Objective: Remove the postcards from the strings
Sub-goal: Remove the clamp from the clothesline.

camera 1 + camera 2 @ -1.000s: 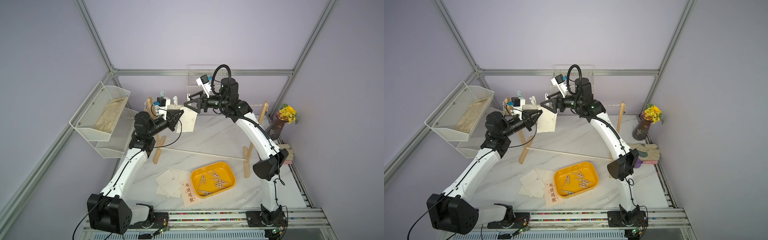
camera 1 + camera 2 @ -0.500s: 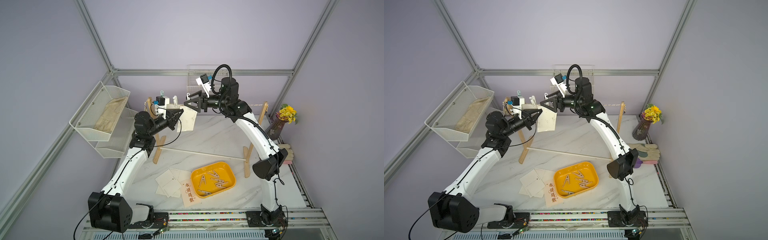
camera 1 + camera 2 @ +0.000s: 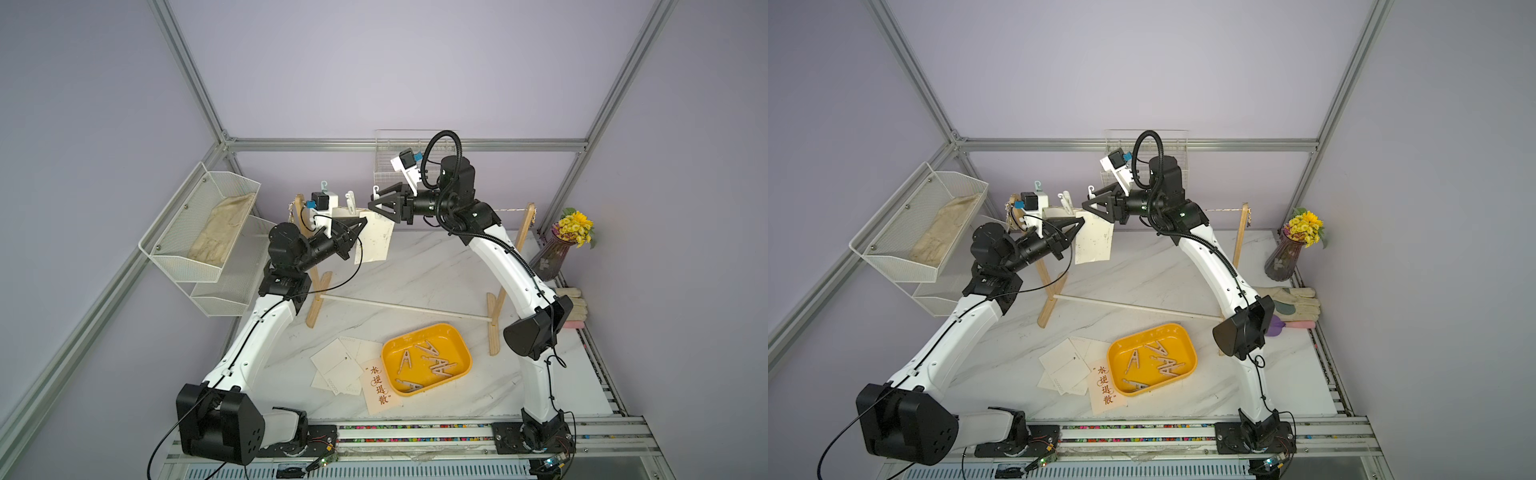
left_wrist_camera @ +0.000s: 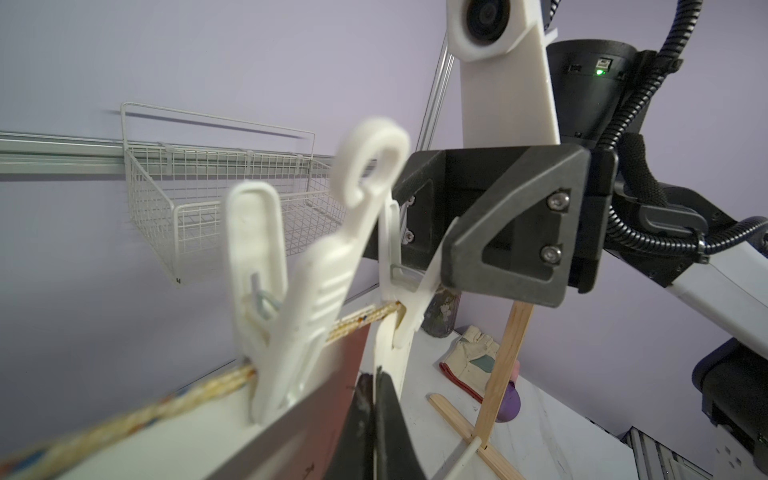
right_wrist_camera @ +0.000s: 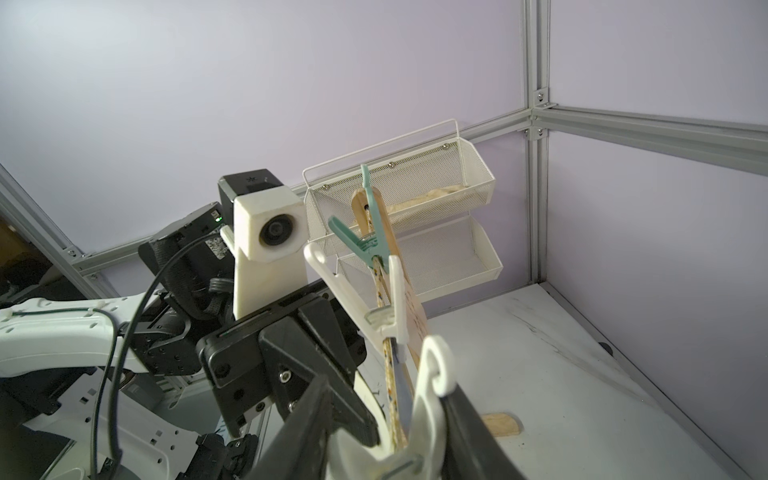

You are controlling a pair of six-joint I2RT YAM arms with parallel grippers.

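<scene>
- Left gripper (image 3: 360, 226): upper centre-left in both top views. Its black fingers (image 4: 395, 424) are pinched flat on the hanging cream-white rectangular postcard (image 3: 376, 243), near that card's top corner.
- Right gripper (image 3: 372, 208): just above and right of the left one. Its black fingers (image 5: 473, 432) are closing around both handles of the white plastic clothespin (image 5: 432, 374) pinning the card, so I log it as not yet clamped on that pin.
- Twisted beige-and-white rope (image 4: 353, 323): crosses the upper middle of the top views and ends at a light wooden post (image 4: 502, 365). The hanging card is on it, under the pin.
- Second white plastic clothespin (image 4: 282, 299): further left along the rope, holding another card too blurred to describe.
- Loose cream-white postcards (image 3: 336, 363) and the pale pink postcard with brown calligraphy (image 3: 380, 388): flat on the marble tabletop (image 3: 415, 270), lower centre, beside the yellow plastic tray (image 3: 390, 357) of plastic clothespins (image 3: 432, 361).
- Risk, tear: if I pull with the left arm before the pin's mouth opens enough, the thin card will probably crease or rip at the pin.
- Risk, slip: the handles look smooth and one is hooked. An off-centre squeeze may let the pin twist out and snap back onto the card.
- Risk, stand: drag on the rope could tilt the light stand or shake the neighbouring pin.
- Risk, collision: the two grippers sit very close together, so a careless move of either could knock the other.
</scene>
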